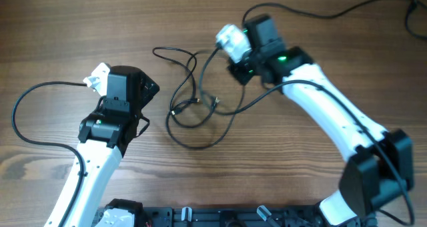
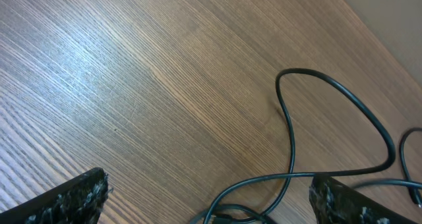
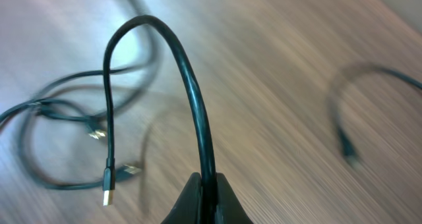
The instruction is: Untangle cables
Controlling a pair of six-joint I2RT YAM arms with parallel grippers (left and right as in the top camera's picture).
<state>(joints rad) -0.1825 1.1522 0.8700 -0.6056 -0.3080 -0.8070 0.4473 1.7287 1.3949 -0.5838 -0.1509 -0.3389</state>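
Note:
The cables (image 1: 193, 103) lie as a loose tangle of thin black loops in the middle of the wooden table. My right gripper (image 3: 208, 188) is shut on one black cable (image 3: 191, 85), which arcs up from the pinched fingertips. It then hangs down to a metal-tipped plug (image 3: 107, 194) above the blurred tangle (image 3: 59, 118). In the overhead view that gripper (image 1: 238, 71) sits at the tangle's right upper side. My left gripper (image 2: 211, 207) stands open just left of the tangle, with cable loops (image 2: 290, 138) lying on the table between its fingers (image 2: 72, 201), untouched. From overhead it (image 1: 151, 88) is beside the leftmost loop.
Another black cord (image 1: 320, 15) runs along the far right of the table, its blurred plug end (image 3: 347, 148) showing in the right wrist view. A thick arm wire (image 1: 27, 113) loops left of the left arm. The arm bases stand at the front edge (image 1: 220, 217).

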